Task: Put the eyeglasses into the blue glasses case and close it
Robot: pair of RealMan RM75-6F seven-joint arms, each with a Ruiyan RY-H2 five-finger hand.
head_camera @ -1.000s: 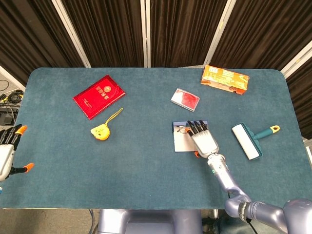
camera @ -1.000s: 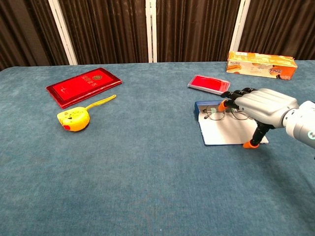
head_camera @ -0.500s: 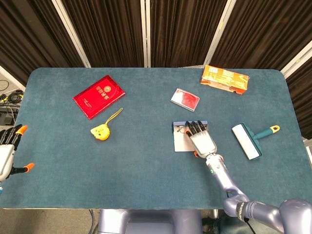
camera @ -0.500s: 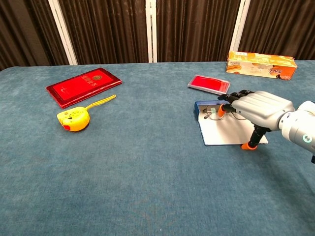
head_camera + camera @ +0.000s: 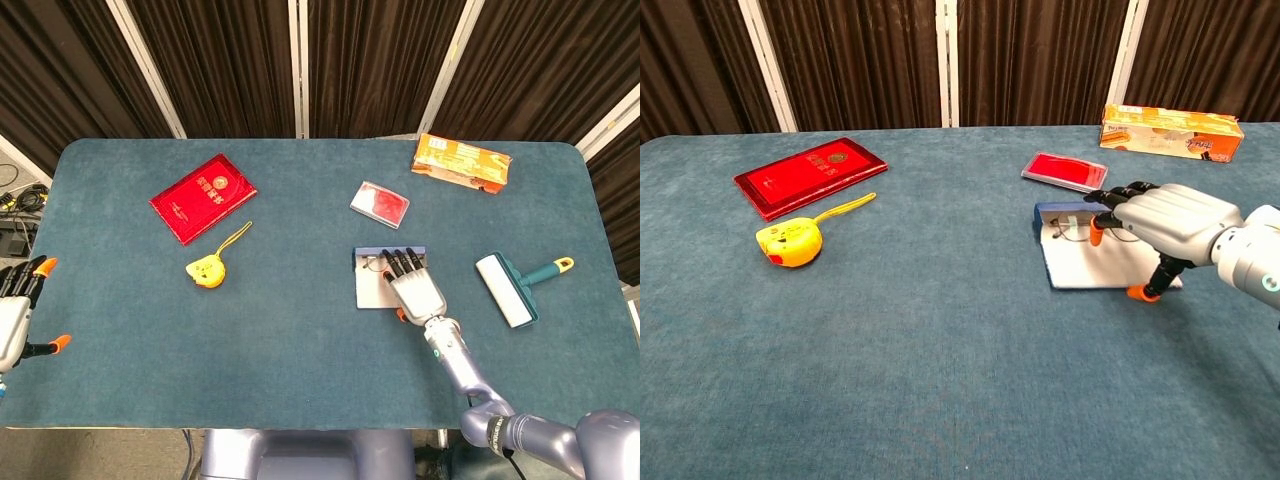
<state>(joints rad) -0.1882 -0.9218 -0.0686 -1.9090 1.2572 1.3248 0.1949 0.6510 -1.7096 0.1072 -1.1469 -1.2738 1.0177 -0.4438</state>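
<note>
1. Eyeglasses [image 5: 1087,233] lying in open blue glasses case [image 5: 1095,262], near mid-right of table [image 5: 300,330].
2. Right hand [image 5: 1160,222] over them, fingers spread, gripping nothing; nudged slightly since earlier.
3. Flap unclosed; closing next, probably.
4. Left hand [image 5: 12,320] idle, spread, off-table.

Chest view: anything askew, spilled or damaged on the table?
Nothing stands out. The blue glasses case lies open and flat with the thin-framed eyeglasses at its far edge, under the fingers of the right hand. The red booklet and yellow tape measure lie flat, intact.
</note>
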